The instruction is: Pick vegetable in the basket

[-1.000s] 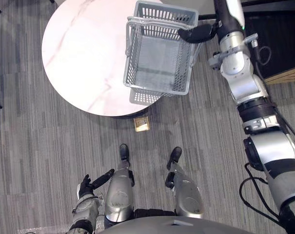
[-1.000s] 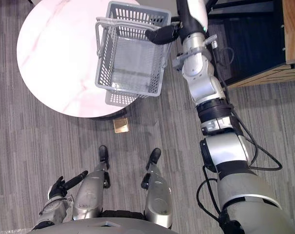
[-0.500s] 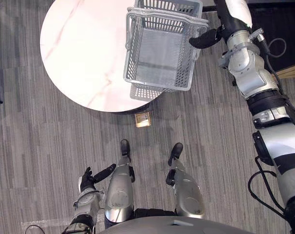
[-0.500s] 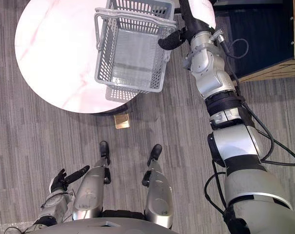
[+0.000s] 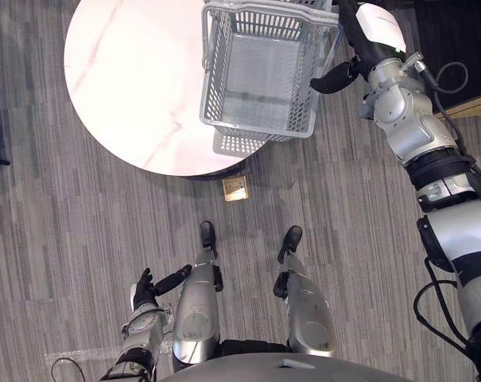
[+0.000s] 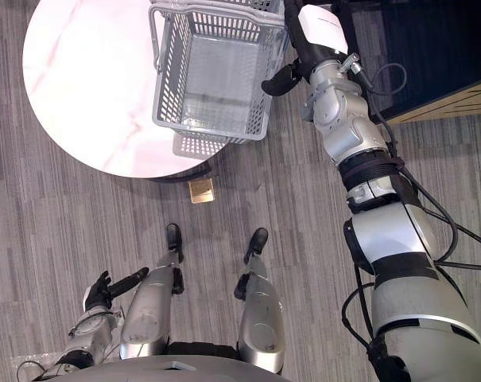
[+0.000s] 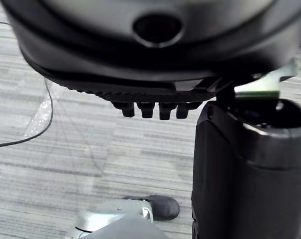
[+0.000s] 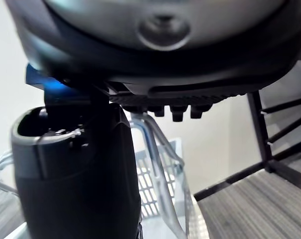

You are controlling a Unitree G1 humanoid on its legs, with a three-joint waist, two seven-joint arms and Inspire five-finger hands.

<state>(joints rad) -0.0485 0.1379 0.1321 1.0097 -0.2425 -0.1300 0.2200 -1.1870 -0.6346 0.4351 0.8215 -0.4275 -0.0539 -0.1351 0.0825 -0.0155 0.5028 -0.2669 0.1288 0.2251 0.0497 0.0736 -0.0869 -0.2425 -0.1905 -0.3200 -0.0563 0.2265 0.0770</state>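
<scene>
1. Since nothing on this side calls for it, the left hand (image 5: 144, 292) hangs low beside the robot, well apart from the table (image 5: 129, 87), its fingers straight and slack, holding nothing.
2. The round pale table carries the basket (image 5: 256, 130) at its right edge, and the basket's near end juts out past the rim over the floor. My judgement is that it sits there to be within the right arm's reach.
3. The basket stands upright and its mesh floor lies bare, so picking a vegetable looks like a step not yet done.
4. The right arm stretches forward, almost straight, with the right hand (image 5: 332, 77) against the basket's right wall at the rim. In the right wrist view a wire handle (image 8: 157, 164) runs just past the thumb – whether the hand grasps it I cannot tell.
</scene>
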